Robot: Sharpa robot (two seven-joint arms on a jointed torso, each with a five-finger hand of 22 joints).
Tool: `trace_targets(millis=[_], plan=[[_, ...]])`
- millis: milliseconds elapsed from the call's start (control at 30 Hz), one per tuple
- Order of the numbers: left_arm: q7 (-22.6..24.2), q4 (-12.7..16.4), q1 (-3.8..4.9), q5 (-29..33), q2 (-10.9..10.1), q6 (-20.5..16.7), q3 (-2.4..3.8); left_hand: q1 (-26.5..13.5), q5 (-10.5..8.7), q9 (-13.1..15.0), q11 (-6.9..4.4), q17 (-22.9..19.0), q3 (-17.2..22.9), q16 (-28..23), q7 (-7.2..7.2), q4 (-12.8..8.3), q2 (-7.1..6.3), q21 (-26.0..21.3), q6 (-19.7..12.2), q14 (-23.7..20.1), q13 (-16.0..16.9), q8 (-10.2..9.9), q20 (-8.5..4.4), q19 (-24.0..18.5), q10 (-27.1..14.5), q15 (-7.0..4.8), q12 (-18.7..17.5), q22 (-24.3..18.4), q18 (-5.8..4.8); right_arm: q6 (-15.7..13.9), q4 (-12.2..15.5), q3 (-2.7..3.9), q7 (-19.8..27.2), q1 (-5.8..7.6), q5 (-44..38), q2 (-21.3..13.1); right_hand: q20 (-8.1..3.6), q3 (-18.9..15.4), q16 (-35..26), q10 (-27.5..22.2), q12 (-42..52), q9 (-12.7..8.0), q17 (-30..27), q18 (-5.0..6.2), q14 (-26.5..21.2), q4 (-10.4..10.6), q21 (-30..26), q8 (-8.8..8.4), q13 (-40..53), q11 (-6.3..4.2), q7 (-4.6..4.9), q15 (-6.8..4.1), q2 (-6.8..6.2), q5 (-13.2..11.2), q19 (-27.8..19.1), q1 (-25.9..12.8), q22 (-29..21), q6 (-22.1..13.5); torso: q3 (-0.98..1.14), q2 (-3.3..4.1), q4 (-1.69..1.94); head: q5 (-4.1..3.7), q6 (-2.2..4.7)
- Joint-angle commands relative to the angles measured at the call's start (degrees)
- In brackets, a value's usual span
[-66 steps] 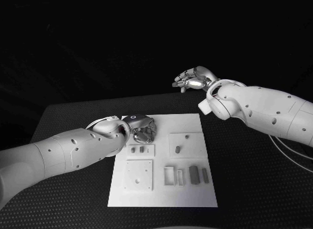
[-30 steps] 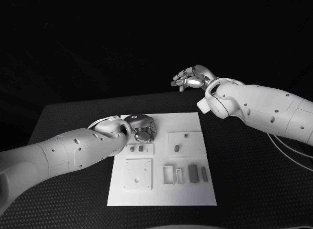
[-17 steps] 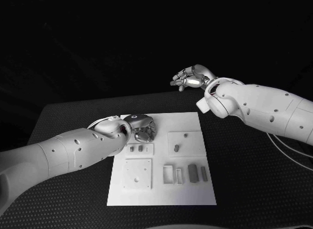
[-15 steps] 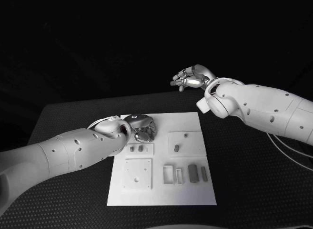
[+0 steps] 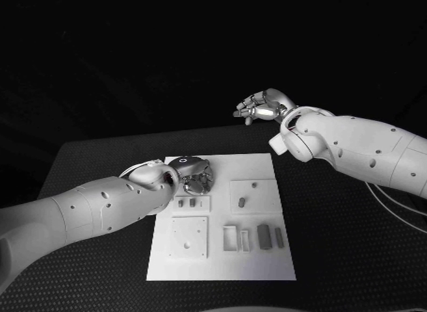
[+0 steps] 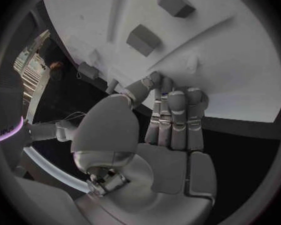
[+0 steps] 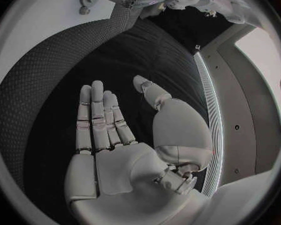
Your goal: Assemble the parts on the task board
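1. White board (image 5: 223, 214) lies mid-desk (image 5: 344, 227), and we see grey parts (image 5: 263, 236) resting beside its near trays, with two small ones (image 5: 187, 203) just beside the left hand (image 5: 196, 177).
2. Over the last two seconds we find almost nothing moved: the left hand has stayed low over the board's far-left corner, shifting only slightly, and every part lies where it lay.
3. In the left wrist view its fingers (image 6: 172, 115) lie curled in and pressed together, tips touching the board's edge (image 6: 240, 85); we see nothing held between them.
4. The right hand (image 5: 260, 107) still hangs raised beyond the desk's far edge, well apart from the board; the right wrist view shows its fingers (image 7: 100, 120) stretched flat, thumb apart, palm bare.
5. We judge the assembly barely under way: no part is in hand, and the left hand seems to be settling or feeling for a grasp near the two small parts.
6. We can read no brand, label or writing on the board, parts or arms.
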Motion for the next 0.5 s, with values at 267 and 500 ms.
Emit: trace_targets(millis=[267, 500], plan=[[-0.38, 1.98, -0.14, 3.47, -1.35, -1.54, 0.67, -0.41, 0.17, 0.14, -0.03, -0.13, 0.47, 0.3, 0.05, 0.02, 0.46, 0.25, 0.6, 0.72, 0.14, 0.2, -2.19, 0.56, 0.58, -0.03, 0.08, 0.88, 1.19, 0.47, 0.13, 0.04, 0.48, -0.01, -0.38, -0.11, 0.06, -0.02, -0.44, -0.45, 0.37, -0.1, 0.14, -0.06, 0.28, 0.2, -0.23, 0.37, -0.13, 0.11, 0.97, 0.3, 0.19, 0.39, 0.0, 0.11, 0.09, -0.45, -0.01, -0.02, 0.05, 0.12, 0.13], [-0.21, 2.86, -0.14, 5.06, -2.11, -2.02, 2.61, -0.52, 0.22, 0.15, -0.06, -0.17, 0.55, 0.33, 0.03, 0.0, 0.45, 0.3, 0.66, 0.84, 0.17, 0.2, -2.24, 0.69, 0.66, -0.07, 0.05, 0.89, 1.2, 0.46, 0.18, 0.04, 0.47, -0.01, -0.38, -0.24, 0.06, -0.02, -0.46, -0.45, 0.39, -0.11, 0.16, -0.05, 0.28, 0.19, -0.25, 0.38, -0.16, 0.11, 0.97, 0.3, 0.19, 0.46, 0.01, 0.12, 0.11, -0.45, -0.06, 0.01, 0.05, 0.25, 0.36]])
